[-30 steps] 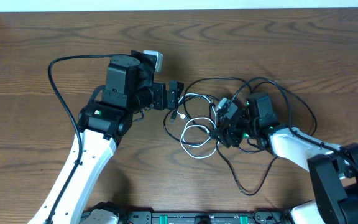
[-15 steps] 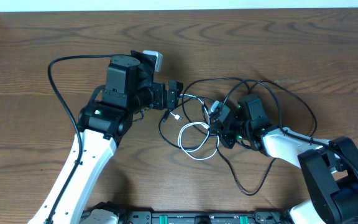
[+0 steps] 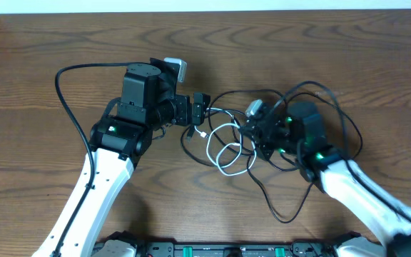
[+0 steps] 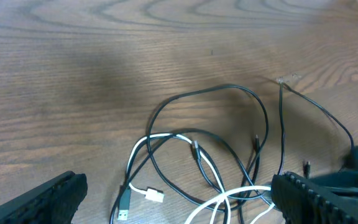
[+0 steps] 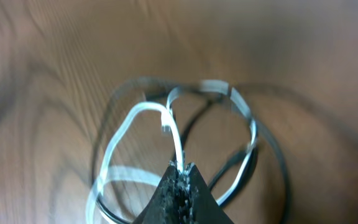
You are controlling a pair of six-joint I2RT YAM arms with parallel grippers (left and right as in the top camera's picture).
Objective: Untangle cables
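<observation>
Overhead. A: where's the mess?
B: cables (image 3: 228,143) knotted mid-table (image 3: 48,43), between the two arms. The left gripper (image 3: 200,111) sits at the tangle's left edge and the right gripper (image 3: 257,134) is in its right side. Can't read either jaw gap from up here.
Left wrist. A: left holding anything?
B: no. Its fingers (image 4: 48,202) are spread wide with nothing between them. A black loop (image 4: 210,93) and the white strand (image 4: 166,138) lie on the wood just ahead. The white plug (image 4: 155,196) lies loose nearer the left finger.
Right wrist. A: and right?
B: blurry, but the tips are pinched tight on the white strand, with its loops fanned out in front.
A: how to do it well?
B: my call: right draws the white strand out slowly, low to the wood. Left should clamp a black loop as an anchor, or the whole clump probably drags. Plug ends may snag in the loops.
</observation>
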